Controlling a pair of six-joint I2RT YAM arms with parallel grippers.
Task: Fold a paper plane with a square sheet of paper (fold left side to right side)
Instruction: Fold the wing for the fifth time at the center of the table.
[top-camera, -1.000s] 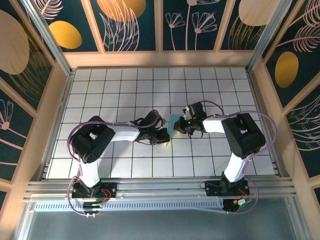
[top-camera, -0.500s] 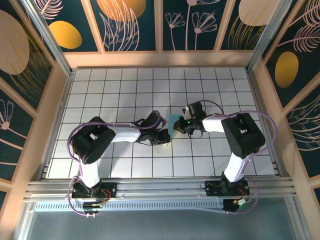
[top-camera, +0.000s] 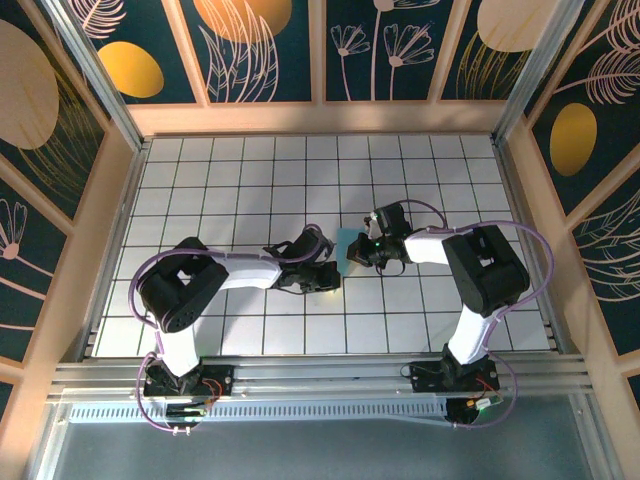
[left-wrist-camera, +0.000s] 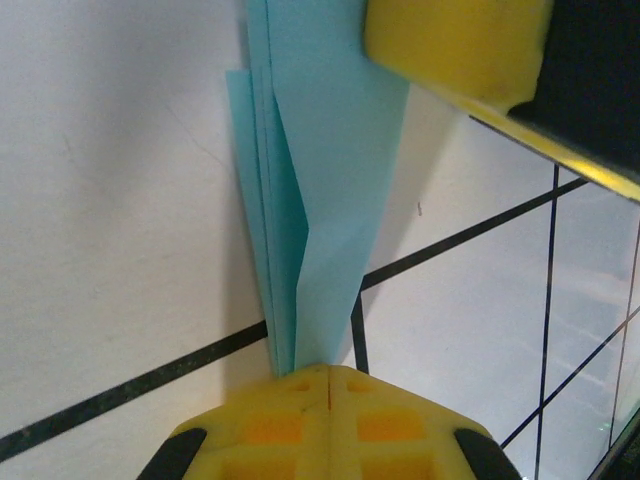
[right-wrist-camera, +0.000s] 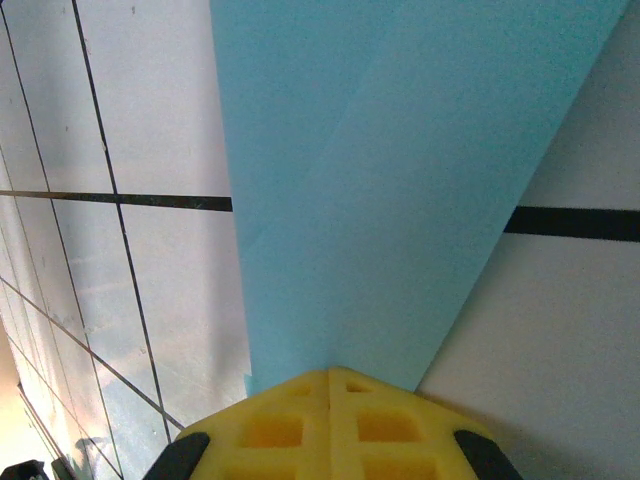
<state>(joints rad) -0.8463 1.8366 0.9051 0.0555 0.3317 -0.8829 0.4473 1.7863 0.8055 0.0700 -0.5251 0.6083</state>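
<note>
Left arm's elbow has dropped a bit toward its base since a second ago; the right arm and the paper are unchanged. Left gripper (left-wrist-camera: 328, 372) has its pads pressed together, clamped on the narrow end of the cyan paper (left-wrist-camera: 330, 180), which fans out ahead of it in several creased layers. Right gripper (right-wrist-camera: 330, 375) is also closed, pinching the same paper (right-wrist-camera: 400, 180), which spreads wide ahead of its tips. In the left wrist view a yellow finger (left-wrist-camera: 455, 45) of the right gripper sits on the paper's far end. From the top, left gripper (top-camera: 330, 272) and right gripper (top-camera: 360, 252) face each other with the paper (top-camera: 347, 247) between them, over the white grid table (top-camera: 250, 180).
</note>
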